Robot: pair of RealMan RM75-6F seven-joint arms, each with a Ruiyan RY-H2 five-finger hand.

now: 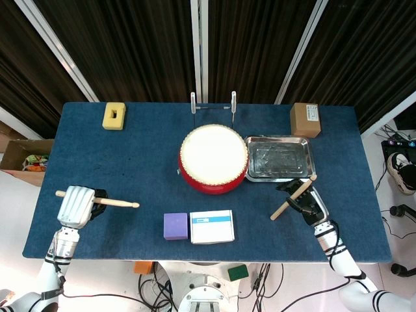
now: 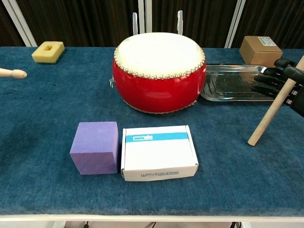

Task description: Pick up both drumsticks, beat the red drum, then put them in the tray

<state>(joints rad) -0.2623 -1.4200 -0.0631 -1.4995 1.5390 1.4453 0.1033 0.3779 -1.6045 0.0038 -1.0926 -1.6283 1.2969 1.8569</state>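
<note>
The red drum [image 1: 214, 159] [image 2: 158, 71] with its white skin stands at the table's middle. Just right of it lies the steel tray [image 1: 280, 158] [image 2: 237, 83], with nothing in it. My left hand [image 1: 76, 206] grips a wooden drumstick [image 1: 110, 203] at the front left, the stick lying level and its tip [image 2: 13, 73] pointing toward the drum. My right hand [image 1: 305, 201] [image 2: 285, 78] grips the other drumstick [image 1: 294, 197] [image 2: 274, 109] in front of the tray, the stick slanting down and to the left with its butt end just above the cloth.
A purple block [image 1: 175, 226] and a white carton [image 1: 212, 226] sit at the front, below the drum. A yellow sponge [image 1: 114, 116] lies at the back left, a cardboard box [image 1: 305, 119] at the back right. Two white posts [image 1: 193, 102] stand behind the drum.
</note>
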